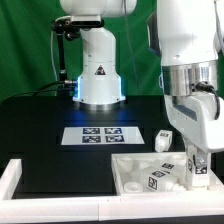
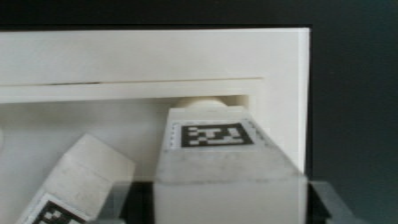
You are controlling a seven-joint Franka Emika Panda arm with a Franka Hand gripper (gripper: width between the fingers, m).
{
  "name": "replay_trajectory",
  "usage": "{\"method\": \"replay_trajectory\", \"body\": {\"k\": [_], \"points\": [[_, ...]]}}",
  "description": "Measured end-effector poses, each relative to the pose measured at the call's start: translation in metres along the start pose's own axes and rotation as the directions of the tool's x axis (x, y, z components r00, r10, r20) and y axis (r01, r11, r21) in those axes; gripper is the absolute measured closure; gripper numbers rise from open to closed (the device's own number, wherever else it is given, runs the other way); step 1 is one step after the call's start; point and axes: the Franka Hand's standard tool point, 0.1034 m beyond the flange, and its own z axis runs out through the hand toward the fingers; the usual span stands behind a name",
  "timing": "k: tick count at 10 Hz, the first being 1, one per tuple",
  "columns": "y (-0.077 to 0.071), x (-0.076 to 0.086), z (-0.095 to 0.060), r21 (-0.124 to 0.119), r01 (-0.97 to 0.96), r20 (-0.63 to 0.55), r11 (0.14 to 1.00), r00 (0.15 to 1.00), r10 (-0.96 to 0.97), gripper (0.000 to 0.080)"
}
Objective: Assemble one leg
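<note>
My gripper (image 1: 197, 172) hangs over the right side of the large white panel (image 1: 135, 165) and is shut on a leg (image 2: 217, 140). The leg is a stubby white block with a black-and-white tag facing the wrist camera. In the wrist view the gripper (image 2: 228, 207) shows only as dark fingers (image 2: 329, 203) hard against both sides of the leg, which stands inside the corner of the panel's raised rim (image 2: 143, 62). A second leg (image 2: 75, 178) lies tilted beside it, and shows on the panel in the exterior view (image 1: 158, 181). A third leg (image 1: 164, 140) lies on the black table.
The marker board (image 1: 100, 135) lies flat in front of the robot's white base (image 1: 98, 85). A low white wall (image 1: 12, 178) runs along the table's front at the exterior view's left. A green curtain hangs behind.
</note>
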Motion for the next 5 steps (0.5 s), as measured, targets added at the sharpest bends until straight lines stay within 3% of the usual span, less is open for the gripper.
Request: {"method": "replay_trajectory", "body": {"k": [1, 3, 4, 5], "points": [[0.0, 0.001, 0.0, 0.001, 0.158, -0.001, 0.987, 0.987, -0.158, 0.0512], [-0.001, -0.001, 0.0, 0.005, 0.472, -0.001, 0.882, 0.882, -0.472, 0.0227], [0.0, -0.008, 0.001, 0.005, 0.554, 0.005, 0.833, 0.833, -0.554, 0.0227], [0.001, -0.016, 0.002, 0.001, 0.618, 0.007, 0.787, 0.786, -0.618, 0.0166]]}}
